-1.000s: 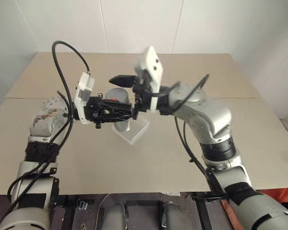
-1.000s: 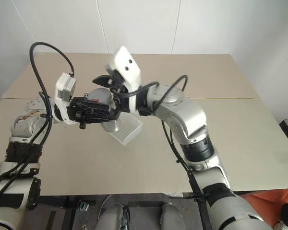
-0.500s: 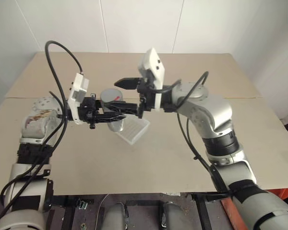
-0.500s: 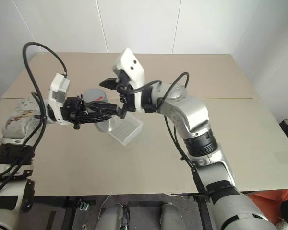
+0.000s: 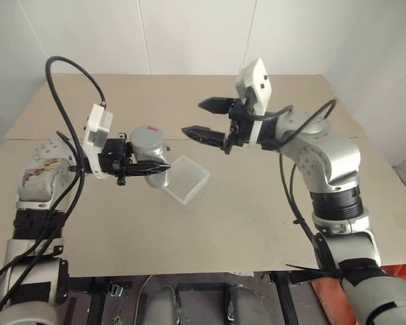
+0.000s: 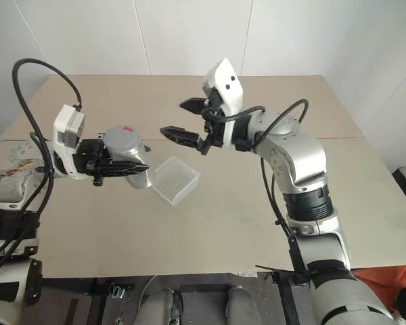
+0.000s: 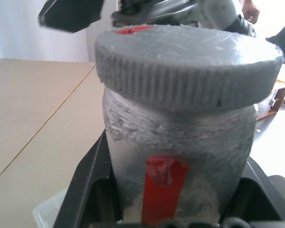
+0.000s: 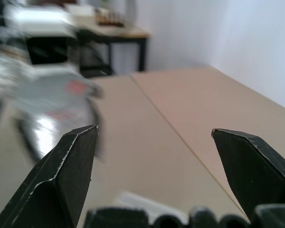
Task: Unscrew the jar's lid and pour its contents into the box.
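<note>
Unscrewing step, lid on jar. Left gripper clamped on jar, beside box. Right gripper spread wide, empty, off lid. Next: regrasp lid, twist.

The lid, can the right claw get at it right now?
Probably yes. The right claw is open and apart from the lid, which sits exposed atop the jar held by the left claw.
</note>
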